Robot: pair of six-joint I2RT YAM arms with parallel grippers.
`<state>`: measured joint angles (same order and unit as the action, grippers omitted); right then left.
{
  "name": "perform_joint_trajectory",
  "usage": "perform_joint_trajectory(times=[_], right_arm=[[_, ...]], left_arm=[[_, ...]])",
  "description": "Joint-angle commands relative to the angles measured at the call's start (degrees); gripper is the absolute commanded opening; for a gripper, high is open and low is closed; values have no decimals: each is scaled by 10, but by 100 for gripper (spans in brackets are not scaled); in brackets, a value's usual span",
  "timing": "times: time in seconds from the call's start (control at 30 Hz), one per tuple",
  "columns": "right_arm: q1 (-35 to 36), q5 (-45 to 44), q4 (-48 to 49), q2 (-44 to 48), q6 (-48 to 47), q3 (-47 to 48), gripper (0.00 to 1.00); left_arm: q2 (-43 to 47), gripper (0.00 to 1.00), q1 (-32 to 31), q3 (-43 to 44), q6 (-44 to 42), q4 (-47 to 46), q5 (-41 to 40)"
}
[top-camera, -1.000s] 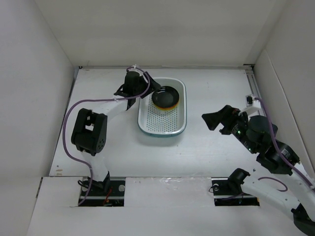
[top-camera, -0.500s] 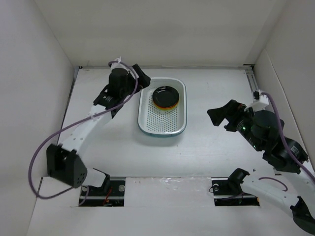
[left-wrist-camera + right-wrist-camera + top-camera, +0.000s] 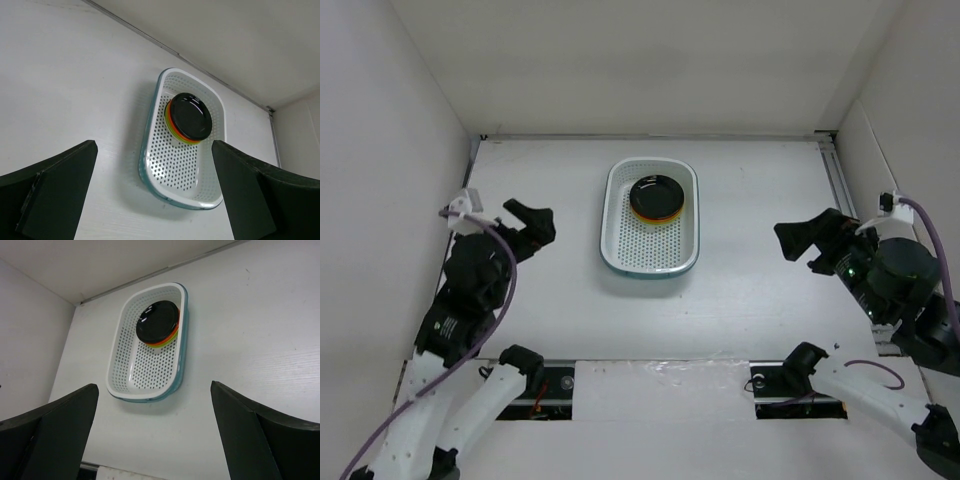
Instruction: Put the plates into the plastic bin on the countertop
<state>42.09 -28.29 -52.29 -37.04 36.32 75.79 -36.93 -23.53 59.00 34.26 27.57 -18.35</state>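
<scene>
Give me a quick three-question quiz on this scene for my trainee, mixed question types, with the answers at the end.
1. What colour tops the plate stack in the plastic bin? A black, B cream, C green.
2. True or false: the left hand holds a plate.
3. Fill in: the plate stack sits at the bin's ___ end, as seen from the arm bases.

Key: 1 A. 2 false, it is open and empty. 3 far.

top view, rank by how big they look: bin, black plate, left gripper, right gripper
1. bin
2. black plate, left gripper, right gripper: about alike; the raised grippers are nearer the camera, so unranked
</scene>
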Motion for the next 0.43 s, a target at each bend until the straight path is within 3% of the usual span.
perform_joint_trajectory(times=[0.0, 0.1, 0.17, 0.4], right_arm=[[4, -18, -23, 21, -13, 14, 100], [4, -12, -23, 34, -13, 14, 100], [4, -18, -23, 48, -13, 14, 100], [4, -10, -23, 42, -13, 1, 100]], left_arm=[[71, 100, 0, -50, -10, 38, -35], [128, 100, 0, -50, -18, 21, -17], [146, 100, 0, -57, -7, 20, -51], [139, 100, 0, -64, -2, 26, -51]])
